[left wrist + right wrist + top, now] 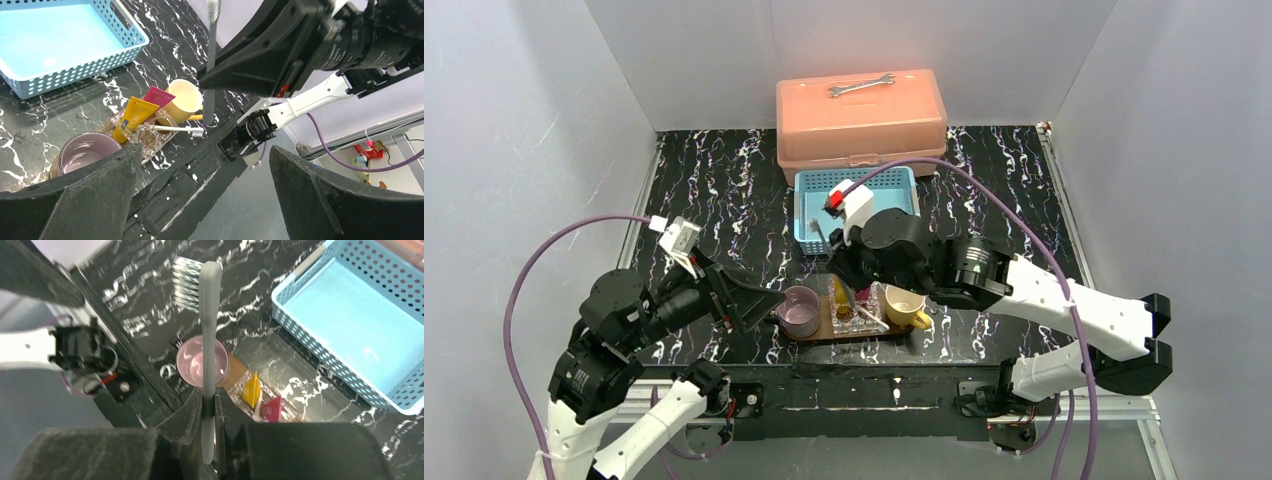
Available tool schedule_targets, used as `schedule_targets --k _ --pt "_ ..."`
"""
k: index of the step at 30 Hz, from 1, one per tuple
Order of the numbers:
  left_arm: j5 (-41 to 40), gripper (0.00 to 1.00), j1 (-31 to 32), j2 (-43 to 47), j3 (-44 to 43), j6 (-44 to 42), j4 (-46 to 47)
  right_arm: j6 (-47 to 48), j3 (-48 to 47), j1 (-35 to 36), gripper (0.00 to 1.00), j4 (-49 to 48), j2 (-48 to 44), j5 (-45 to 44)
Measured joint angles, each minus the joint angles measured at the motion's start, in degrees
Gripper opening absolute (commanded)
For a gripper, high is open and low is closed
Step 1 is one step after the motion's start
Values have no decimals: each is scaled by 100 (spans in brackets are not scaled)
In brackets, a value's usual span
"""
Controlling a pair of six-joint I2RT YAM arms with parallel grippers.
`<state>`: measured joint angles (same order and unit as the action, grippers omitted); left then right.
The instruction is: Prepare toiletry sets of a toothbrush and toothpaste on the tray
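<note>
Left hand: the left gripper (206, 151) has its jaws spread wide and holds nothing. It stands off the left end of the tray (854, 336), just beside the purple cup (82, 152).
Tubes: the yellow tube (134, 116) and the pink tube (157, 96) lean side by side in a clear holder (145, 136) on the tray, between the two cups.
Brush already down: a pale toothbrush (180, 129) lies across the holder, bristles toward the near table edge.
Right hand: the right gripper (210, 400) is clamped on the handle of a second toothbrush (210, 330), above the tray.
Axis: this brush runs crosswise to the jaws, with the bristles at the far end and the bare end nearer the tray.
Yellow cup: the yellow cup (185, 100) sits at the tray's right end.
Nearer arm: the right one, I'd say, with the tray directly beneath it.
</note>
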<state>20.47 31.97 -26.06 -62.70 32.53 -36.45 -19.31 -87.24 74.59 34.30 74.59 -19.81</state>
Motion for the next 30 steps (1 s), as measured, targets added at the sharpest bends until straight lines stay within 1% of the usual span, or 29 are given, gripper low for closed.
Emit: schedule_targets --k 4,8,12,19,24,30 --pt "52 98 0 -387 -313 4 -295 557 -162 138 1 621 271 44" --pt "57 98 0 -664 -450 20 -573 944 -162 345 1 1023 385 7" --pt "61 98 0 -855 -535 52 -828 1252 -184 577 1 1255 466 -146" --pt "216 95 0 -1115 -616 114 -1082 1589 -208 994 1 1294 487 -389" --pt "420 87 0 -1314 -645 155 -1196 1762 -334 1261 1 1364 579 -514" --pt "623 72 0 -1399 -647 149 -1204 1810 -546 1392 1 1384 732 -579"
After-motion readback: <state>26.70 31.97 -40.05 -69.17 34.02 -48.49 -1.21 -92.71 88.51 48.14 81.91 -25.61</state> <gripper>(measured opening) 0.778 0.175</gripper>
